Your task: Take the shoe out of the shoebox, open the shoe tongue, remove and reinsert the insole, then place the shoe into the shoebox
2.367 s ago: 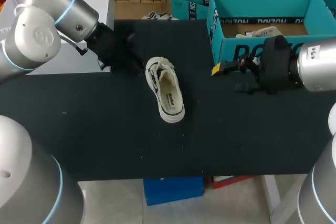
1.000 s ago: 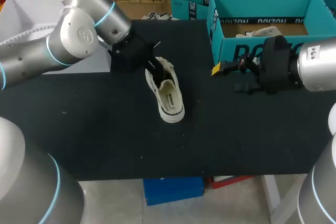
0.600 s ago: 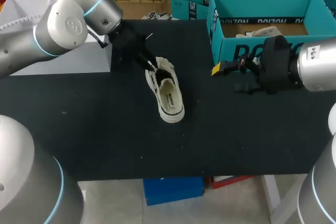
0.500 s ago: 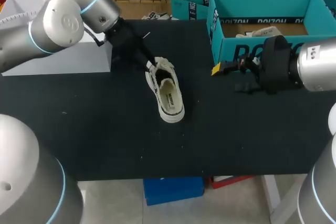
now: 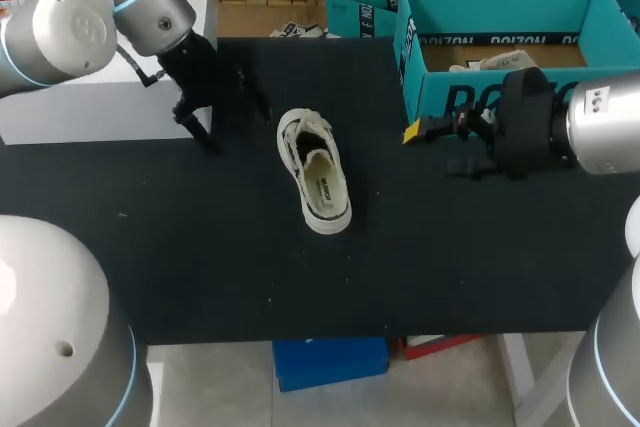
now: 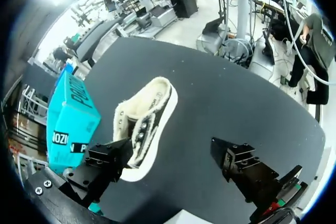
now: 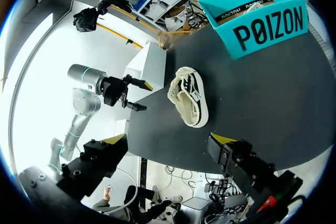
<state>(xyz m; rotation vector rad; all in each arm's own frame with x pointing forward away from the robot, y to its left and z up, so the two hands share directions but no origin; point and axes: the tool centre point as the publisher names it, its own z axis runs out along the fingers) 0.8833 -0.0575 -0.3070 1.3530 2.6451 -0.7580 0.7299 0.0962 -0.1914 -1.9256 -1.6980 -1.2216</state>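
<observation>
- A black desk (image 5: 200, 267) carries everything. A teal shoebox (image 5: 500, 97) stands open at its far right, and a white box (image 5: 90, 107) sits at its far left.
- The shoe (image 5: 315, 172) is out of the shoebox. It stands on its sole near the middle of the desk, with the laced end far and the heel near.
- The insole (image 5: 322, 185) appears to lie inside the shoe, showing through the opening. I cannot tell how far the tongue (image 5: 297, 137) is folded back.
- The left pincer (image 5: 225, 115) hangs to the left of the shoe, clear of it. Its wrist view shows the fingers spread wide with nothing between them, and the shoe (image 6: 144, 129) just ahead.
- The right pincer (image 5: 437, 147) hangs in front of the shoebox's near wall, well to the right of the shoe. Its fingers are also spread and it holds nothing.
- Judgement: taking the shoe out looks done, and the step in hand is the tongue or the insole.
- Next, the left pincer would likely draw back from the shoe while the right stays still. Neither would reach into the opening, and the shoe would be left standing untouched.
</observation>
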